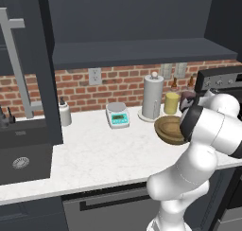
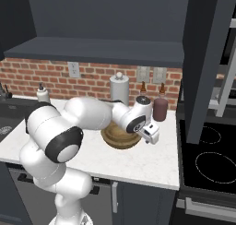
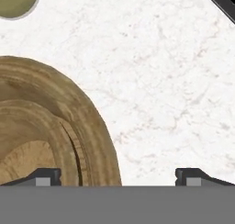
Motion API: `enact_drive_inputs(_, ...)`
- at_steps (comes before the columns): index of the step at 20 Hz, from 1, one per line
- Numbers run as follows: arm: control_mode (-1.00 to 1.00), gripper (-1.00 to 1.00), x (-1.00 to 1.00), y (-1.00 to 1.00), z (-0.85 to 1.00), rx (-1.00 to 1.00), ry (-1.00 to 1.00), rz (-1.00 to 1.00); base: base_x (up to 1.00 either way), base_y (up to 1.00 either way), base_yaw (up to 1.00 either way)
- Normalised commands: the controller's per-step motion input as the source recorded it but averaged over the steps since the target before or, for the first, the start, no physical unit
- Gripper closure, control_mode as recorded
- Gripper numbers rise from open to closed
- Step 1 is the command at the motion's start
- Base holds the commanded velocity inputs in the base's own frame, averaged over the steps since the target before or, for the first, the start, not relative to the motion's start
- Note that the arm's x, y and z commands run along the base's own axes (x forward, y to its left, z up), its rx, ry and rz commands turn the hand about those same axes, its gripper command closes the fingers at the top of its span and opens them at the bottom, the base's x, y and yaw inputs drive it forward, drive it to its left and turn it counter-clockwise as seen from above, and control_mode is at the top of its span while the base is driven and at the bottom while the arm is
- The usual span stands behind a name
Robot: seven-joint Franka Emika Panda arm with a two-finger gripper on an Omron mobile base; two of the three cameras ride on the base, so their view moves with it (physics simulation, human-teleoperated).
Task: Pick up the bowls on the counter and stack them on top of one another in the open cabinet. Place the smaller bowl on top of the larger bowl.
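One wooden bowl (image 2: 120, 135) can be counted, sitting on the white marble counter (image 1: 94, 154) near the stove end, partly hidden behind the arm; whether a second bowl nests inside it is hard to tell. The gripper (image 3: 118, 176) hangs released over its rim. Brick backsplash (image 1: 118, 83) and dark cabinet shelf (image 2: 101, 51) stand behind.

1. The arm is seen rising from the base and folded forward at the elbow, with the forearm stretched out level.
2. The wrist is bent downward, so the gripper (image 2: 151, 135) is pointed down.
3. The jaws are held wide apart; both fingertips (image 3: 46, 176) are seen at the lower edge of the hand view.
4. Nothing is clasped between the fingers.
5. In the left base view the hand is largely hidden by the forearm, so its exact tilt cannot be judged there.
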Motion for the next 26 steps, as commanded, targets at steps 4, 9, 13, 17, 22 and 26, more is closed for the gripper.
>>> enact_drive_inputs(4,-1.0,-1.0,-0.03,0.01,0.0,0.0,-0.01,0.05,0.0,0.0,0.0)
enact_drive_inputs(9,-1.0,-1.0,-0.04,0.11,-0.01,0.0,-0.01,0.07,0.0,0.0,0.0)
enact_drive_inputs(13,-1.0,-1.0,0.01,0.22,0.0,0.0,0.0,0.1,0.0,0.0,0.0)
enact_drive_inputs(17,-1.0,-1.0,0.0,0.15,-0.06,0.0,0.0,0.06,0.0,0.0,0.0)
enact_drive_inputs(22,-1.0,-1.0,0.0,0.01,-0.27,0.0,0.0,0.01,0.0,0.0,0.0)
enact_drive_inputs(26,-1.0,-1.0,0.0,0.08,-0.3,0.0,0.0,0.0,0.0,0.0,0.0)
